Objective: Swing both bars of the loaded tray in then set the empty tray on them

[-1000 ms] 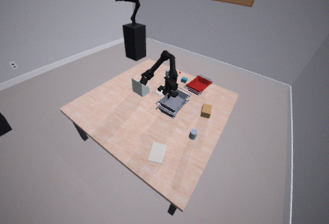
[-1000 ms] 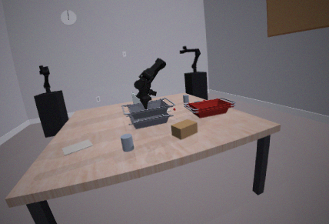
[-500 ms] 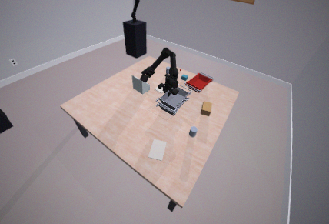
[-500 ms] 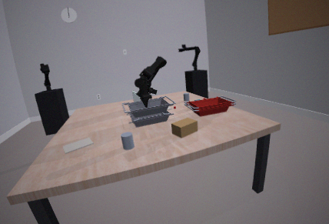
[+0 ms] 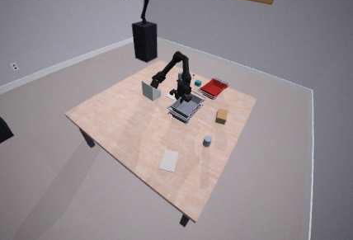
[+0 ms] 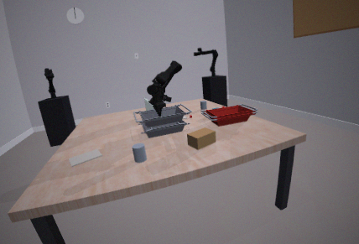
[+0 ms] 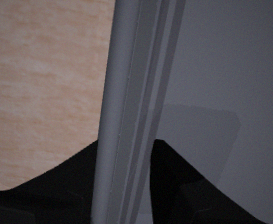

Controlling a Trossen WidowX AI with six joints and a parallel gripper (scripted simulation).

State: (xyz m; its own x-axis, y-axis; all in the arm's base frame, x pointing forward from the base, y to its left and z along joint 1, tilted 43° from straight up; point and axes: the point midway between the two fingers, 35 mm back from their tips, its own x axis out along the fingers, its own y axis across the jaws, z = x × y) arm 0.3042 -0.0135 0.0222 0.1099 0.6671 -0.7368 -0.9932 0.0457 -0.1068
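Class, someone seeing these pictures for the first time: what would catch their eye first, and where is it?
Mid-table, the black gripper is shut on the rim of a grey tray sitting above a second grey tray. The bright red tray stands out to their right in the exterior view, with a tan box nearer the front edge.
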